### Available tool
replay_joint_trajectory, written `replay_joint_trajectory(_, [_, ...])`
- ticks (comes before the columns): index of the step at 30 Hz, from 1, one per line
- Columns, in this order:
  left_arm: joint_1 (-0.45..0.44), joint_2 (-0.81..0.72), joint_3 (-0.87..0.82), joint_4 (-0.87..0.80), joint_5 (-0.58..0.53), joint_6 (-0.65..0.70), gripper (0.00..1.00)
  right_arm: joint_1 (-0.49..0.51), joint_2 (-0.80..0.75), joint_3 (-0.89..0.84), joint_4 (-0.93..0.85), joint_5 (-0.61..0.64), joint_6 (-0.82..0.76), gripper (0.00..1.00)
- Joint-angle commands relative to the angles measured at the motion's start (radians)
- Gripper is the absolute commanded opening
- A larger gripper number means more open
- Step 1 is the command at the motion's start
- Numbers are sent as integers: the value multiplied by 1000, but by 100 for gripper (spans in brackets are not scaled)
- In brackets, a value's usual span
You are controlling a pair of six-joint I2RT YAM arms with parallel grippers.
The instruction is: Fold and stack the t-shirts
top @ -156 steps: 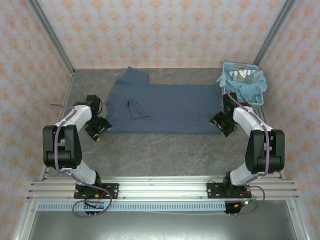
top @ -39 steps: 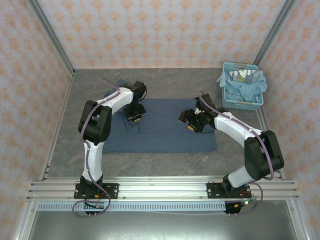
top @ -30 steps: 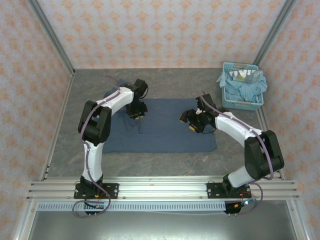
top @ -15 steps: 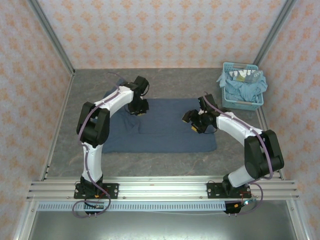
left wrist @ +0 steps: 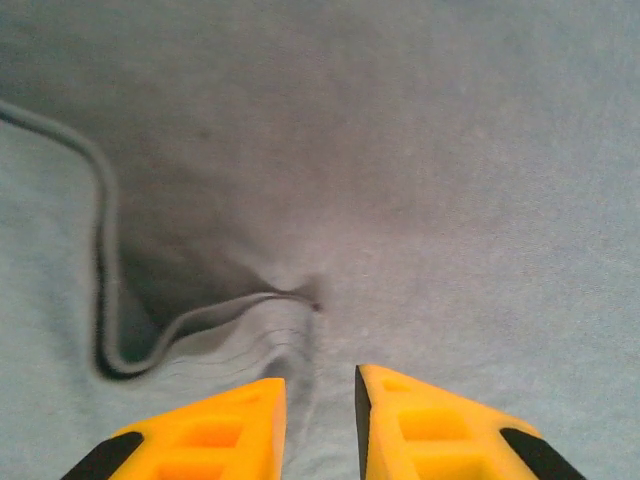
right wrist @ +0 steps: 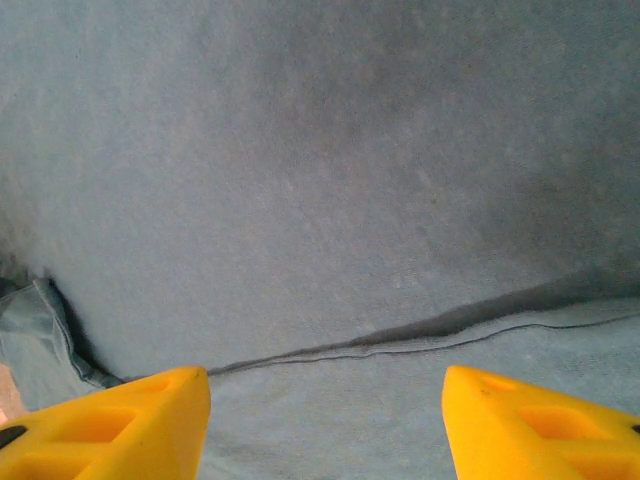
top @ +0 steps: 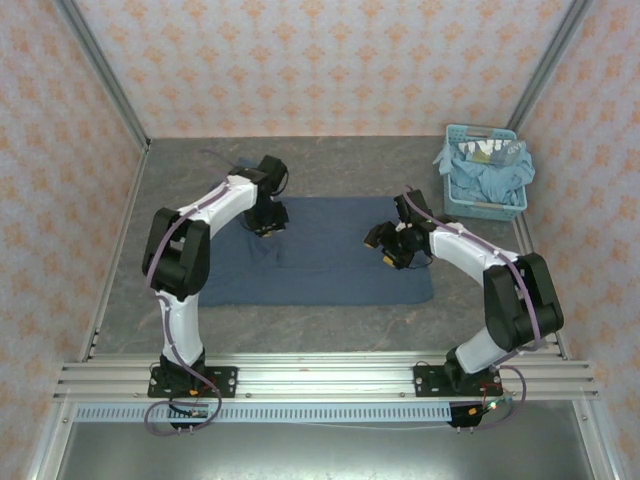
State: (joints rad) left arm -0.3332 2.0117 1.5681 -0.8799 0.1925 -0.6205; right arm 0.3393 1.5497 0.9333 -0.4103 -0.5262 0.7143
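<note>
Midway along the bench (top: 300, 330), nearer its far edge, your dark t-shirt (top: 340, 270) lies partly folded into a rectangle, left jaws barely parted, right jaws wide, both released over it; more folds, the blue t-shirts (top: 495, 178) in the far-right corner's basket (top: 482, 131) and stacking likely remain.

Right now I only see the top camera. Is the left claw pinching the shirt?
Observer: No. Its wrist camera shows the left gripper with its yellow fingers a little apart and nothing between them.
Operator: What's in front of it?
Observer: A small pucker in the shirt, just ahead of that gap.
Operator: And the right claw?
Observer: The right gripper is wide open over the shirt, with a hemmed edge running across between its fingers.
</note>
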Motion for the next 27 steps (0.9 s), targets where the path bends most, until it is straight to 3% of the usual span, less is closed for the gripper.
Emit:
replay_joint_trajectory(1, [-12,44,33,-80,-95,-5,26,-4,3,11,41,-47,-4,64])
replay_joint_trajectory(7, [-16,85,36,-70,-116,8,26,-3,-53,-13,204,-143,31,66])
replay_joint_trajectory(16, [-27,114,49,-58,-123,21,21,-2,-57,-24,210,-147,48,66])
replay_joint_trajectory(27, [-47,101,53,-55,-154,21,26,-3,-55,-31,211,-146,49,66])
